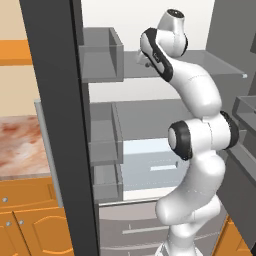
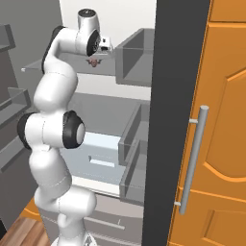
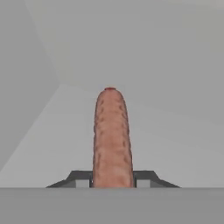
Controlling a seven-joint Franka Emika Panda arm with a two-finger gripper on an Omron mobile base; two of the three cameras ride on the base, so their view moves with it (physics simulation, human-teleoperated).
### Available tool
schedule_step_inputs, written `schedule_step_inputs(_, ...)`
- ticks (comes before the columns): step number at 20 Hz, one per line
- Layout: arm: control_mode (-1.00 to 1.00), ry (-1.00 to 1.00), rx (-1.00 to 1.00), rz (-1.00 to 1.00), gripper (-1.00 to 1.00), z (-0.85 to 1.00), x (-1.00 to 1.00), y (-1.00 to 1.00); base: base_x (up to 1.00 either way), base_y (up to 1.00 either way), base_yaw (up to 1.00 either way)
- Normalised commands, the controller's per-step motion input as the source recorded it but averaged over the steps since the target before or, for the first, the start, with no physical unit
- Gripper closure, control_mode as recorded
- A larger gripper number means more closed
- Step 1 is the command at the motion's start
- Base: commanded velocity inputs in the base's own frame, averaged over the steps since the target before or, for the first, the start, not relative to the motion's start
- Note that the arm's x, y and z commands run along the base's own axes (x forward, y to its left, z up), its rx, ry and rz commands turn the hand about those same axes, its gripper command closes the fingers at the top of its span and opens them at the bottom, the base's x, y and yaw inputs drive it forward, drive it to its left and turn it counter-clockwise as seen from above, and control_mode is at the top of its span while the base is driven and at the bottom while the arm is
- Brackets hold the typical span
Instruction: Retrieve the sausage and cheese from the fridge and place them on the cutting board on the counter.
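Note:
In the hand view the reddish-brown sausage (image 3: 111, 135) lies lengthwise on the grey fridge shelf, pointing away from the camera. My gripper (image 3: 113, 181) is shut on its near end, one dark fingertip (image 3: 81, 178) on each side. In the right base view the gripper (image 2: 96, 57) reaches onto the upper shelf (image 2: 36, 65) of the open fridge (image 2: 173, 120), with a bit of the sausage (image 2: 94, 63) showing under the hand. The cheese and the cutting board are out of view. A stretch of the marbled counter (image 1: 20, 145) shows at the left.
The open fridge door's black edge (image 1: 55, 125) stands close on the left, with grey door bins (image 1: 102, 55). Another door with bins (image 2: 139, 57) and a bar handle is on the right, beside an orange cabinet (image 2: 226, 144). Lower shelves and drawers (image 1: 130, 225) sit below the arm.

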Motion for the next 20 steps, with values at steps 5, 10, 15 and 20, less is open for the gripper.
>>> schedule_step_inputs(5,-1.0,-0.02,0.02,-0.03,1.0,0.0,-1.0,-0.29,0.0,0.0,0.0)
schedule_step_inputs(10,-1.0,0.0,0.0,-0.07,1.0,-0.01,-1.0,-0.02,0.0,0.0,0.0)
schedule_step_inputs(15,-1.0,0.0,0.0,-0.07,1.0,-0.29,-1.0,0.0,0.0,0.0,0.0)
schedule_step_inputs(20,-1.0,0.03,0.0,-0.1,1.0,-0.37,-1.0,-0.08,0.0,0.0,0.0)
